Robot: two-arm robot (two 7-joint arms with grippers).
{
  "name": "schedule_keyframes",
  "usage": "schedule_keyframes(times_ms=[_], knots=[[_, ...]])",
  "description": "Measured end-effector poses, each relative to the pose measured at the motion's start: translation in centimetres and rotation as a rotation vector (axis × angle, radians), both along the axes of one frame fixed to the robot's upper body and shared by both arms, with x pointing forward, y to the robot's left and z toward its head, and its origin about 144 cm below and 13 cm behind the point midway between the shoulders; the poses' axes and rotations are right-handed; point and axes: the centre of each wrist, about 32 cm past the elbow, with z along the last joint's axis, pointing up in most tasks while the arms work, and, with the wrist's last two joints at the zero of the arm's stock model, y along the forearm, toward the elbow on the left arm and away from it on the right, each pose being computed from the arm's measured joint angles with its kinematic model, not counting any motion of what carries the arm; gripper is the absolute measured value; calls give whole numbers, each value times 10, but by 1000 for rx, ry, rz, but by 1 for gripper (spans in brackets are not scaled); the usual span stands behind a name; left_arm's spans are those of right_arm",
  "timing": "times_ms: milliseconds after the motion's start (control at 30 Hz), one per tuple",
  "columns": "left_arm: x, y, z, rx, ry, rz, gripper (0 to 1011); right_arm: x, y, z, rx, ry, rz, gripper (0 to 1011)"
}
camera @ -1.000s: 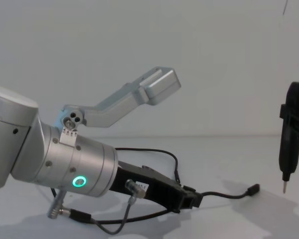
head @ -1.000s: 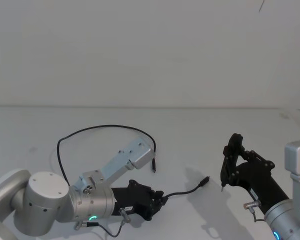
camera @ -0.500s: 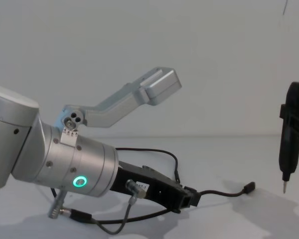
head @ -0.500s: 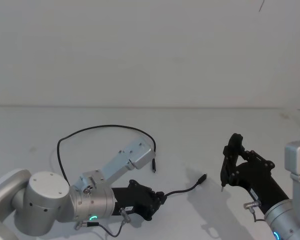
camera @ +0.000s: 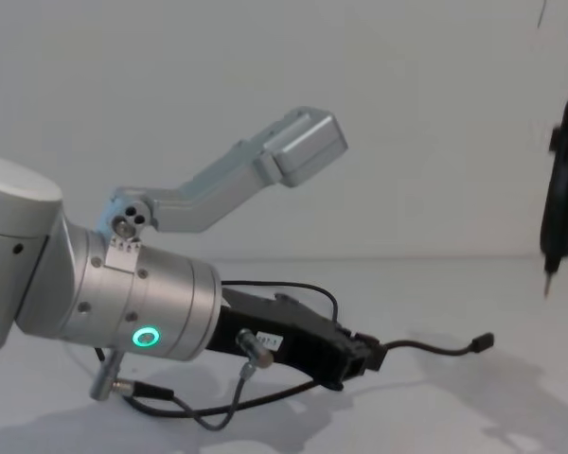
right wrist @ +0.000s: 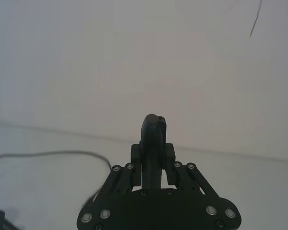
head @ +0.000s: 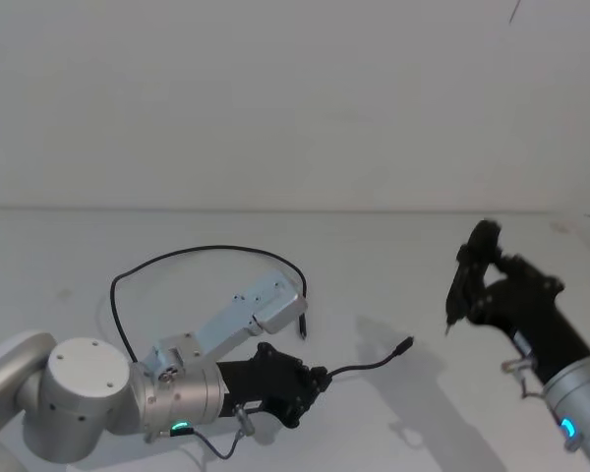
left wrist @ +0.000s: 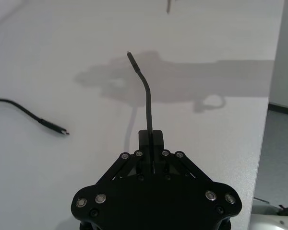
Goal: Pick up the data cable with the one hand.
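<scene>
1. Head view: the left gripper (head: 317, 378) lies low over the white table (head: 393, 256), its fingers clenched on the data cable (head: 211, 248). Ahead of the fingertips a short stretch of cord runs out to the front plug (head: 405, 344). Behind the fingers the cord sweeps round in a wide loop and ends at the other plug (head: 301, 332), near the gripper's far side. The right gripper (head: 477, 275) is well apart from the left fingers, grasping a black stick-like tool (head: 456, 300) whose thin tip points down.
2. Left wrist view: the fingers (left wrist: 158, 141) are pressed together on the cord. The data cable (left wrist: 148, 103) rises from between them and curves to the front plug (left wrist: 130, 56); its shadow lies apart from it on the table. The other plug (left wrist: 61, 132) rests on the table off to one side of the fingers.
3. Right wrist view: the right gripper (right wrist: 153, 146) has its fingers closed against the stick-like tool (right wrist: 153, 127), which stands between them. A stretch of the data cable (right wrist: 48, 154) lies far beyond.
4. Chest view: the cord leaves the left gripper (camera: 369, 355) at the fingertips and reaches the front plug (camera: 486, 339), held clear of the table. The stick-like tool (camera: 560, 218) hangs upright, higher than those fingertips and well apart.
</scene>
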Motion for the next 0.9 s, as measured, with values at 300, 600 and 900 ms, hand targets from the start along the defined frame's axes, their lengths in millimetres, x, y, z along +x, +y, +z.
schedule_keyframes(times_ms=[300,600,900], knots=[[-3,8,5,-12,-119,-45,40,9,-13,29,53,-44,25,279],[-7,20,14,-33,-255,-80,40,17,-21,43,94,-33,41,279],[-9,30,22,-50,-346,-106,40,27,-27,47,117,-9,45,279]])
